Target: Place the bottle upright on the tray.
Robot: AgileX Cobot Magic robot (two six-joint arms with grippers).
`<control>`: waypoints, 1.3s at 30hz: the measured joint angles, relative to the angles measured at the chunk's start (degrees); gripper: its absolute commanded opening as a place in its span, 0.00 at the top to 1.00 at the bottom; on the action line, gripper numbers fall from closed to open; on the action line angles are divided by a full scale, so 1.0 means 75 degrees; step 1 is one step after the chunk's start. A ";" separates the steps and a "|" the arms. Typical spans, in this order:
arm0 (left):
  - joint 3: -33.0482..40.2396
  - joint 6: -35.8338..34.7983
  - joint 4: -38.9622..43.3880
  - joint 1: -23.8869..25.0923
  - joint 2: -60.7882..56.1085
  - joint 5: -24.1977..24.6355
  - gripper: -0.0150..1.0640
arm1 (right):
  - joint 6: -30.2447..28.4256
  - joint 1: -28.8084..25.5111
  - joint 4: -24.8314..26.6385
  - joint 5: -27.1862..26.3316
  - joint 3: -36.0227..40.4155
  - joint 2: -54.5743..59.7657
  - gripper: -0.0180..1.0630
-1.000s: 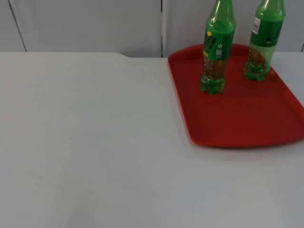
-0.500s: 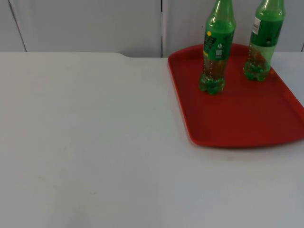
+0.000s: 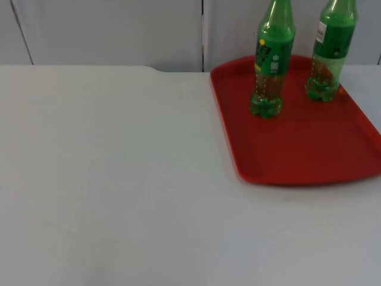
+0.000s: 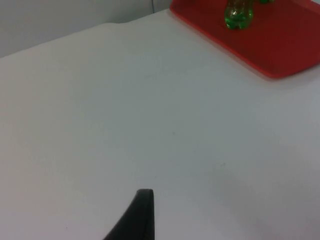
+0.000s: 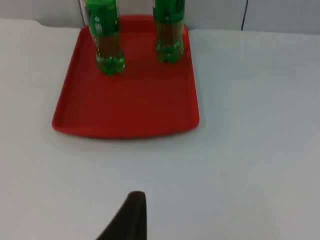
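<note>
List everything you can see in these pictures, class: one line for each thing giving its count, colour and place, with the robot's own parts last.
bottle: 2, green, both upright on the far part of the tray, one nearer the tray's left edge, the other nearer its right edge
tray: 1, red, on the right side of the table, near the wall
table: 1, white, under everything
partition wall: 1, grey, behind the table
left hand: 1 black fingertip in the left wrist view, above bare table
right hand: 1 black fingertip in the right wrist view, above bare table short of the tray
</note>
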 measured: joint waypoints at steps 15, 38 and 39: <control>0.0000 0.0000 0.0000 0.0000 0.0000 0.0000 0.01 | 0.0140 0.0000 -0.0049 -0.0001 0.0176 0.0000 0.01; 0.0000 0.0000 0.0000 0.0000 0.0000 0.0000 0.01 | 0.0155 0.0000 -0.0049 -0.0001 0.0176 0.0000 0.01; 0.0000 0.0000 0.0000 0.0000 0.0000 0.0000 0.01 | 0.0155 0.0000 -0.0049 -0.0001 0.0176 0.0000 0.01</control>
